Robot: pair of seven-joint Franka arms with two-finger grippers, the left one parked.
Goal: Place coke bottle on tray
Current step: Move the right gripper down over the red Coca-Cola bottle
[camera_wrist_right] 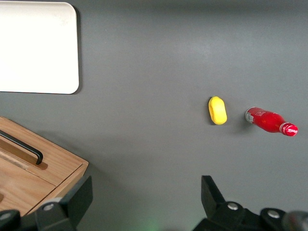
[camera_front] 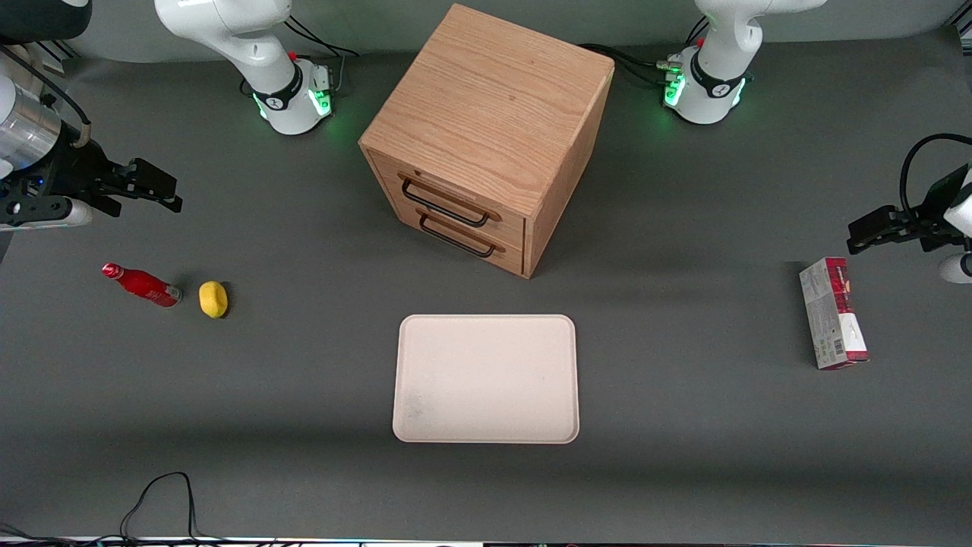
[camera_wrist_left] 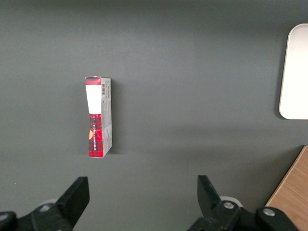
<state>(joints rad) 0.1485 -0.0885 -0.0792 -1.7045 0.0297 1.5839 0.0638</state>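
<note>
The coke bottle (camera_front: 141, 285) is a small glossy red bottle lying on its side on the dark table, toward the working arm's end; it also shows in the right wrist view (camera_wrist_right: 271, 121). The cream tray (camera_front: 486, 378) lies flat at the table's middle, in front of the wooden drawer cabinet, and holds nothing; its corner shows in the right wrist view (camera_wrist_right: 38, 47). My gripper (camera_front: 156, 190) hovers open and empty above the table, farther from the front camera than the bottle and well apart from it (camera_wrist_right: 147, 197).
A yellow lemon-like object (camera_front: 213, 299) lies right beside the bottle's base (camera_wrist_right: 217, 110). A wooden two-drawer cabinet (camera_front: 486, 137) stands at mid table. A red-and-grey carton (camera_front: 833, 313) lies toward the parked arm's end. Cables (camera_front: 159, 501) lie at the front edge.
</note>
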